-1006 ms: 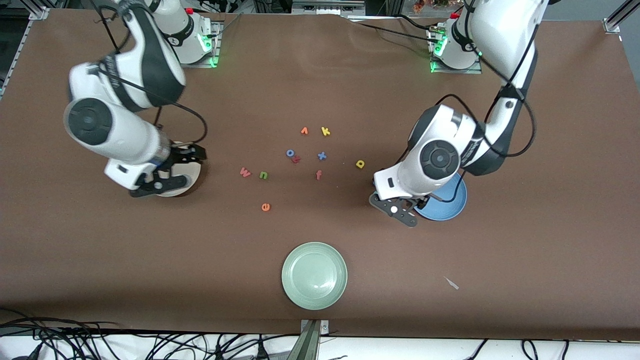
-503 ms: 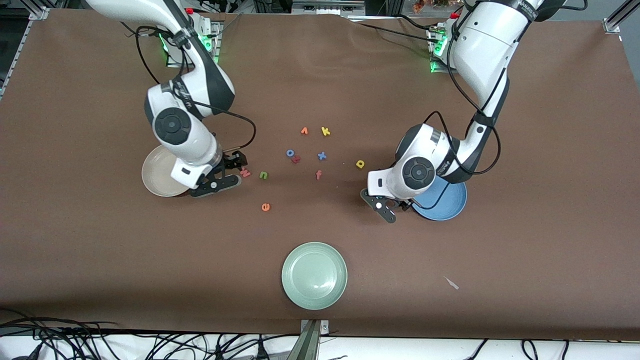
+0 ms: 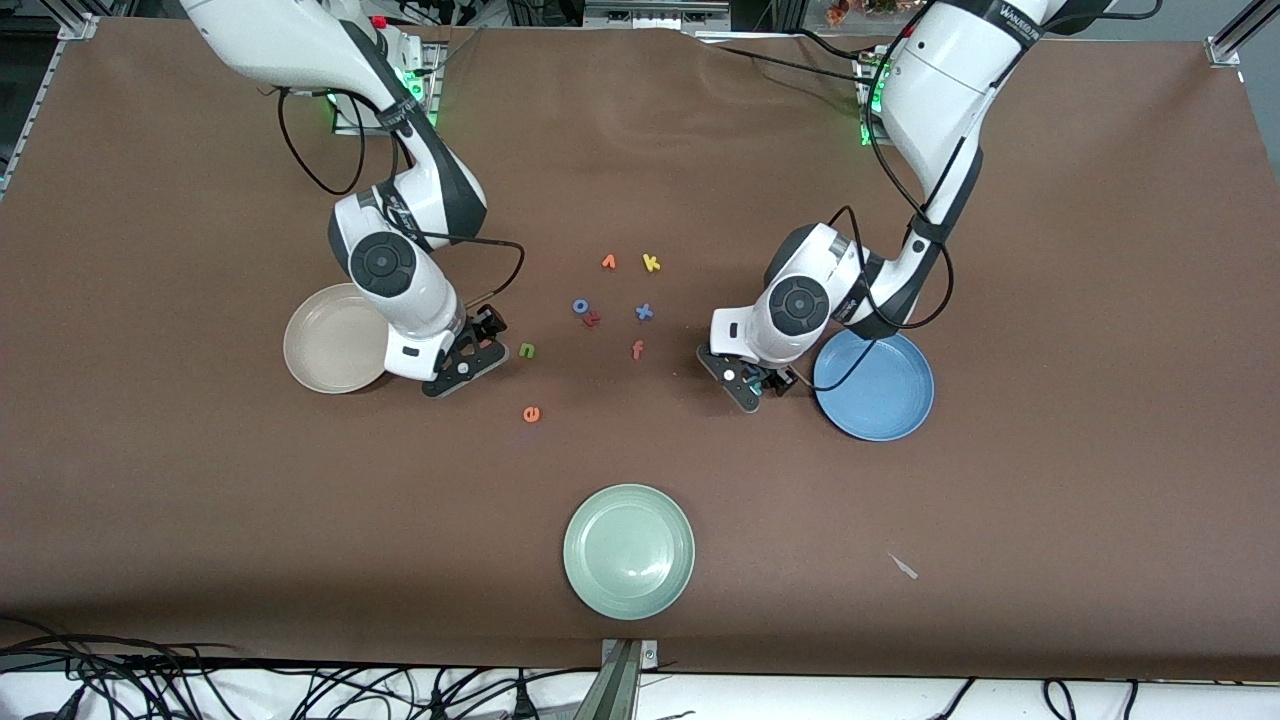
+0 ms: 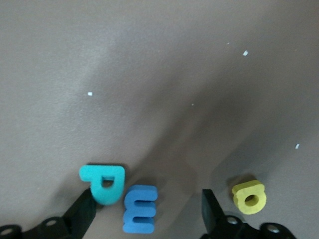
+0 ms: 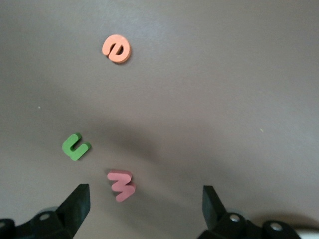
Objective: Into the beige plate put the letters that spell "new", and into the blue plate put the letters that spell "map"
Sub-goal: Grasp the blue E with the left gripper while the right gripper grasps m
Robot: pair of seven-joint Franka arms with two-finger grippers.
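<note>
While both plates, beige [image 3: 333, 338] and blue [image 3: 874, 385], lie bare, all six letters rest on the table. Right gripper [image 5: 142, 204], jaws apart, straddles w [image 5: 121, 184], n [image 5: 75, 146] at its 10 o'clock, e [image 5: 116, 48] at 12; left gripper [image 4: 149, 211], jaws apart, brackets m [image 4: 140, 208] between p [image 4: 103, 183] and a [image 4: 248, 196].

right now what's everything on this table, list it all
round beige plate: one, cream, toward the right arm's end
round blue plate: one, mid-blue, toward the left arm's end
round pale green plate: one, nearest the front camera
green toy letter n, orange e, salmon w: three, beside the beige plate
blue toy letter m, teal p, yellow a: three, beside the blue plate
orange v, yellow k, blue o, red letter, blue x, orange f: six, mid-table
pale scrap: one, nearer the camera than the blue plate
right fingers: two, black, open, over the w
left fingers: two, black, open, astride the m
</note>
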